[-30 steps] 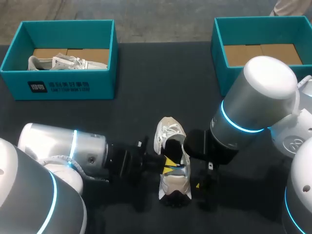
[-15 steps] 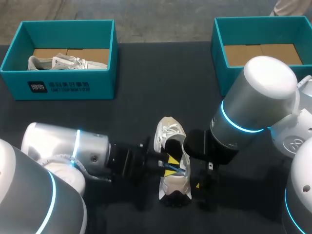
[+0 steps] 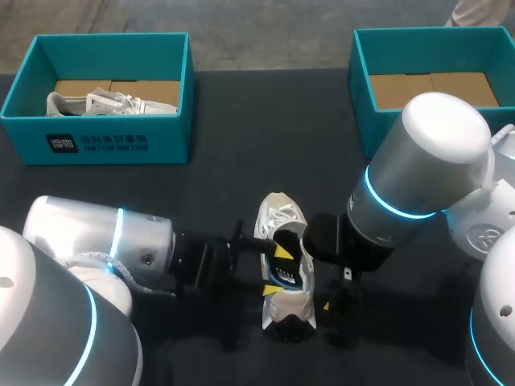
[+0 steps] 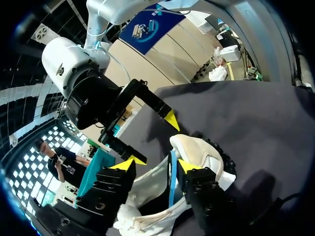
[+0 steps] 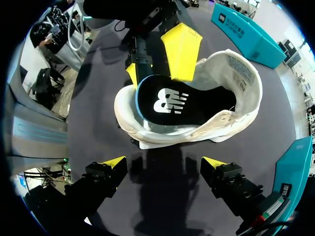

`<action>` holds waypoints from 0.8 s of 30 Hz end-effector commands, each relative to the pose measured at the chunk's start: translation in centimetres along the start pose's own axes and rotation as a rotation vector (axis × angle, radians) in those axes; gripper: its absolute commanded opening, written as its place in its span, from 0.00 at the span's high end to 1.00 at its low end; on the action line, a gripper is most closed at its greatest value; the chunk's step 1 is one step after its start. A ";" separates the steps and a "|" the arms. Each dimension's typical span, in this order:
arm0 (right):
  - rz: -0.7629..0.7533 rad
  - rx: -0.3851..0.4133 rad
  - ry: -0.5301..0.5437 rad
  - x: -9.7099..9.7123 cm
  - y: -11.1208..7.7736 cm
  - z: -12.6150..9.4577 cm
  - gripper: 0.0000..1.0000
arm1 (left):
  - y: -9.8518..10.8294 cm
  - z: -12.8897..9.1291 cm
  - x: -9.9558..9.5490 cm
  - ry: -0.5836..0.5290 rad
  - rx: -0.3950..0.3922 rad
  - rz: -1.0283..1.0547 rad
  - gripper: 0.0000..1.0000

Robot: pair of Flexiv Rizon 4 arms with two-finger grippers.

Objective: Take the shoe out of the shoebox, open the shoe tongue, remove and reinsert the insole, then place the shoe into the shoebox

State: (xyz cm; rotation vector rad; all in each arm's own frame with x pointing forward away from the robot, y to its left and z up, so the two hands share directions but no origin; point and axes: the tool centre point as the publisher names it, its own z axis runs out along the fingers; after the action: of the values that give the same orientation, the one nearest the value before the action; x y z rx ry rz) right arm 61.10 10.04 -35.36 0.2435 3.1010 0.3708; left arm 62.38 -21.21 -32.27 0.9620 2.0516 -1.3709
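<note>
A white shoe lies on the dark table, close to the near edge and about midway between the left and right edges, with its laced toe end toward the far edge. The left end effector enters from the left edge and sits at the shoe's opening, against the black insole. The insole's blue-edged heel end is raised out of the shoe, but the end effector is opening and does not grip it. The right end effector is spread wide and holds nothing; the shoe is just ahead of it, not touching. The insole carries a large white logo, and a small printed tag shows on the shoe's inner lining. In the far-left corner, the teal left shoebox holds a second shoe, also white, and bears a dark label with pale print on its near wall. The teal right shoebox stands in the far-right corner.
</note>
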 end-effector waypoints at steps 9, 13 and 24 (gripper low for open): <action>0.000 -0.001 -0.003 0.1 -0.1 0.1 0.00 | -0.8 -3.6 -0.5 0.045 -0.048 0.025 0.37; 0.000 -0.001 -0.003 0.1 -0.1 0.1 0.00 | -1.0 -5.0 -0.5 0.086 -0.070 0.038 0.35; 0.000 -0.001 -0.003 0.1 -0.1 0.1 0.00 | -1.3 -8.4 -0.7 0.319 -0.124 0.069 0.34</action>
State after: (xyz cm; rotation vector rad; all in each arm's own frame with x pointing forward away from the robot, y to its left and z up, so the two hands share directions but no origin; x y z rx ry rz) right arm 61.10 10.04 -35.36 0.2434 3.1010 0.3708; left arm 61.72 -15.51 -29.88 1.1488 2.1839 -1.1451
